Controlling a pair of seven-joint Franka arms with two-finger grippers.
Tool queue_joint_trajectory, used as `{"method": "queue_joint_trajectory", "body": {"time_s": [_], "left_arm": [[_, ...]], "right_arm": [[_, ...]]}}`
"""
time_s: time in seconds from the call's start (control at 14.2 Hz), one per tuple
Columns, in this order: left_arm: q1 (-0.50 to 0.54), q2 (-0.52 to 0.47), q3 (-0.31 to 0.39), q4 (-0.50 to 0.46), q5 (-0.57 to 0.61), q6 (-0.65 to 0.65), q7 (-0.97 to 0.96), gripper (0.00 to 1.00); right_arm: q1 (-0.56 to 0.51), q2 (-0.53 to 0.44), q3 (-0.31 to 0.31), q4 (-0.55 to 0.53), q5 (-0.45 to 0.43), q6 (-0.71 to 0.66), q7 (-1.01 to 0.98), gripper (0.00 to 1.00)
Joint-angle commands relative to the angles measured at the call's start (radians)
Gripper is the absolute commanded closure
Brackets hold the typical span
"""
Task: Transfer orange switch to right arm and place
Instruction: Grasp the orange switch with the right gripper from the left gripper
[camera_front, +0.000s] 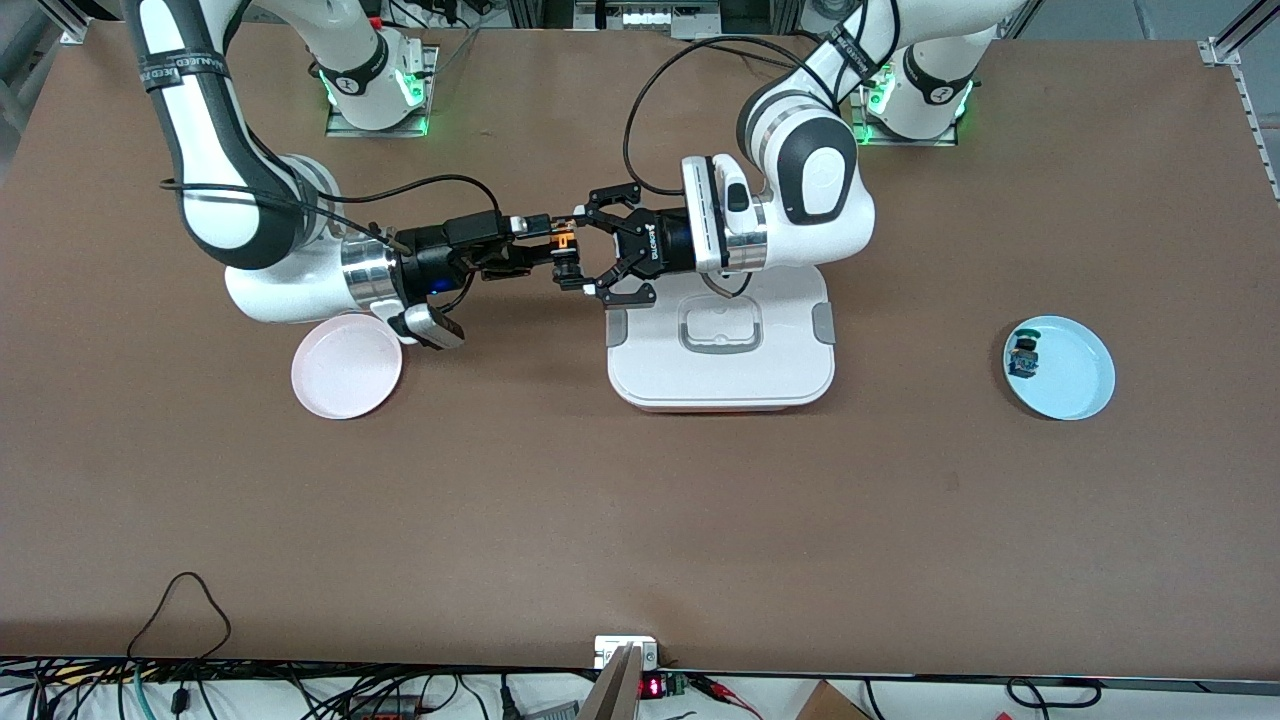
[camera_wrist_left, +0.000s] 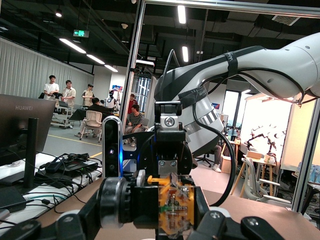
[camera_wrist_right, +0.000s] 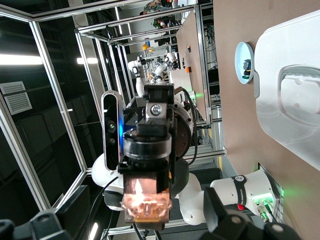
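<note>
The orange switch (camera_front: 563, 245) hangs in the air between the two grippers, over the bare table beside the white box. My left gripper (camera_front: 573, 250), the open-linkage claw, is shut on it end to end. In the left wrist view the switch (camera_wrist_left: 172, 202) fills the space between the left gripper's (camera_wrist_left: 145, 212) pads. My right gripper (camera_front: 540, 247), slim and black with a blue light, faces it with its fingers spread either side of the switch. In the right wrist view the switch (camera_wrist_right: 147, 197) sits between the right gripper's (camera_wrist_right: 145, 222) fingers, with a gap on each side.
A white lidded box (camera_front: 720, 385) lies under the left wrist. A pink plate (camera_front: 346, 365) lies under the right arm. A blue plate (camera_front: 1075, 375) at the left arm's end holds a small switch with a green-blue cap (camera_front: 1024, 355).
</note>
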Motion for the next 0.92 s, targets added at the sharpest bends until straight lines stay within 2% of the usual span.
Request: {"method": "queue_joint_trajectory", "body": {"time_s": [0.0, 0.21, 0.42, 0.49, 0.56, 0.7, 0.85], "left_arm": [[-0.014, 0.01, 0.005, 0.018, -0.038, 0.005, 0.04, 0.79], [-0.014, 0.01, 0.005, 0.019, -0.038, 0.005, 0.04, 0.79], [-0.012, 0.01, 0.005, 0.019, -0.038, 0.005, 0.04, 0.79], [-0.014, 0.01, 0.005, 0.019, -0.038, 0.005, 0.04, 0.79], [-0.014, 0.01, 0.005, 0.019, -0.038, 0.005, 0.04, 0.79], [-0.014, 0.01, 0.005, 0.019, -0.038, 0.005, 0.04, 0.79], [-0.014, 0.01, 0.006, 0.019, -0.032, 0.005, 0.04, 0.78]], "right_arm": [[0.011, -0.006, -0.006, 0.009, -0.012, 0.014, -0.013, 0.0], [0.025, -0.006, -0.006, 0.011, -0.012, 0.057, -0.016, 0.07], [0.028, -0.011, -0.006, 0.012, -0.013, 0.068, -0.033, 0.35], [0.028, -0.016, -0.007, 0.011, -0.01, 0.068, -0.062, 0.5], [0.027, -0.016, -0.007, 0.011, -0.01, 0.066, -0.059, 0.71], [0.025, -0.016, -0.006, 0.009, -0.009, 0.066, -0.067, 0.94], [0.026, -0.02, -0.006, 0.011, -0.007, 0.068, -0.064, 1.0]]}}
